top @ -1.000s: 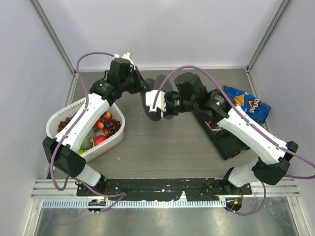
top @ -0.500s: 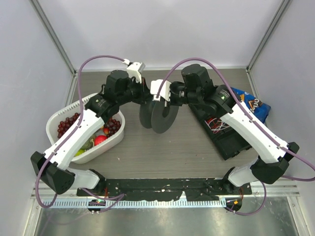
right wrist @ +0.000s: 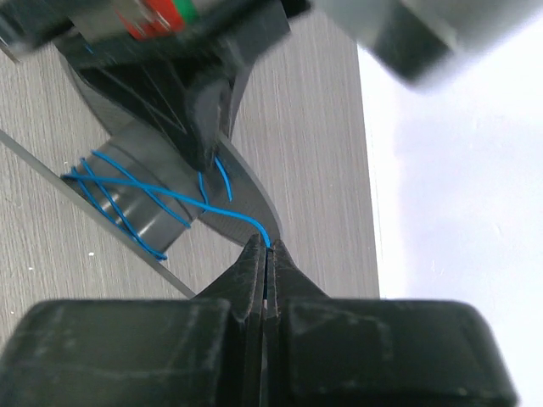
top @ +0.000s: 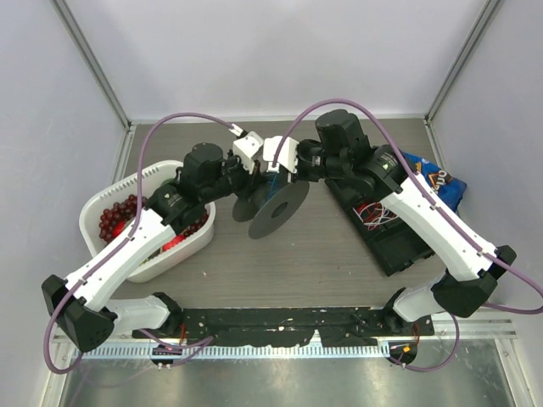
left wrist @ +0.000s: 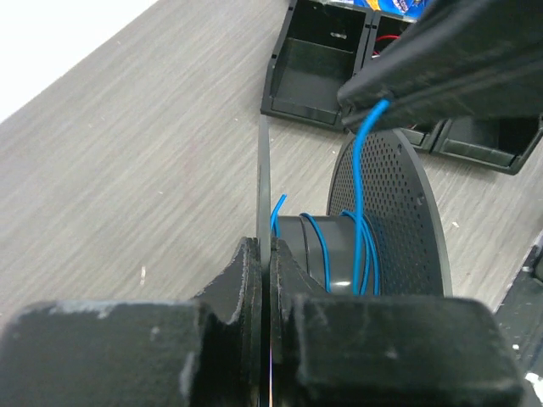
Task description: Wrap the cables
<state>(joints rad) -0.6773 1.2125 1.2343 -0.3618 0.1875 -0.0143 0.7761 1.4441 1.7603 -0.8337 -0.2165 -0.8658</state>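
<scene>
A dark grey spool (top: 278, 210) hangs tilted above the middle of the table. Its hub (left wrist: 327, 254) carries a few loose turns of the bright blue cable (left wrist: 363, 229). My left gripper (left wrist: 265, 248) is shut on the edge of the spool's thin flange (left wrist: 264, 178), and shows in the top view (top: 249, 175) at the spool's upper left. My right gripper (right wrist: 267, 246) is shut on the cable's free end (right wrist: 246, 223), just above and beside the spool (right wrist: 136, 199). From there the strand runs down to the hub. In the top view the right gripper (top: 284, 172) sits close to the left one.
A white basket (top: 95, 209) of fruit stands at the left under the left arm. A black compartment tray (top: 392, 242) lies at the right, and shows in the left wrist view (left wrist: 310, 72). A blue chip bag (top: 434, 180) lies behind it.
The left gripper has moved slightly nearer with the spool, and the right one slightly farther away. The spool has tilted so its flat face shows. The left arm has drawn back.
</scene>
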